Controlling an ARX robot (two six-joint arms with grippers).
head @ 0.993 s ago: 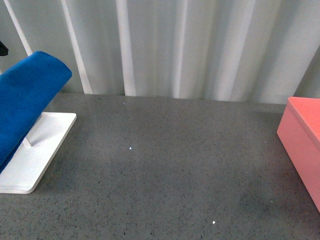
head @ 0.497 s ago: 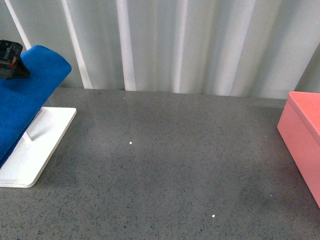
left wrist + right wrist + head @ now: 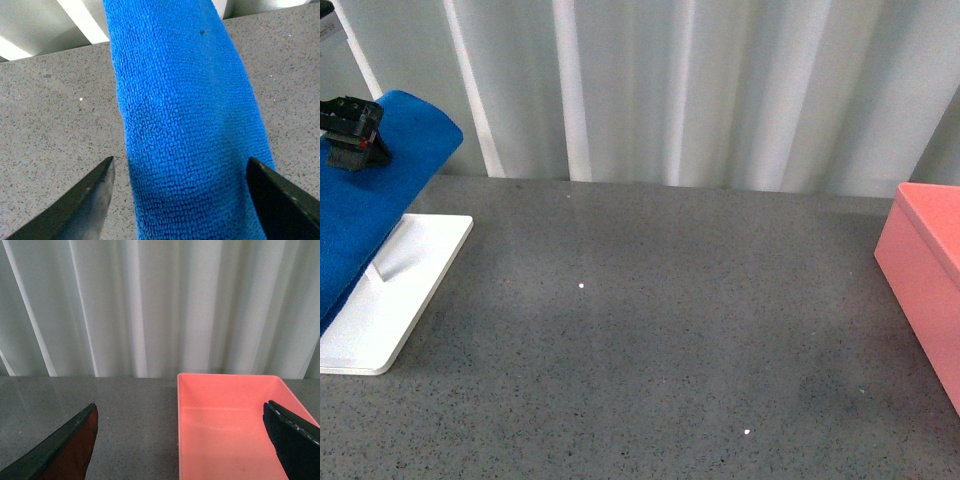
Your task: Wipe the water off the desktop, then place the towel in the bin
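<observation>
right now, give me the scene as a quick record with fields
towel: draped over the white rack, left side of the desktop
left gripper: open, one finger on either side of the towel
right gripper: open, empty, facing the bin
bin: empty, right side of the desktop
water: no puddle clearly visible

Soft, even, fairly bright light fills all three views, leaving only gentle vertical shading in the curtain (image 3: 720, 90) folds, a faint shadow under the towel (image 3: 370, 200) on the white rack base (image 3: 390, 310), and two tiny glints on the dark surface (image 3: 670, 330). The front view is slightly soft and grainy, while the left wrist view shows the towel's pile crisply. The left claw (image 3: 179, 161) and right claw (image 3: 179, 405) fingers loom near the lens as dark wedges, the one on the left in the right wrist view tinged red.
</observation>
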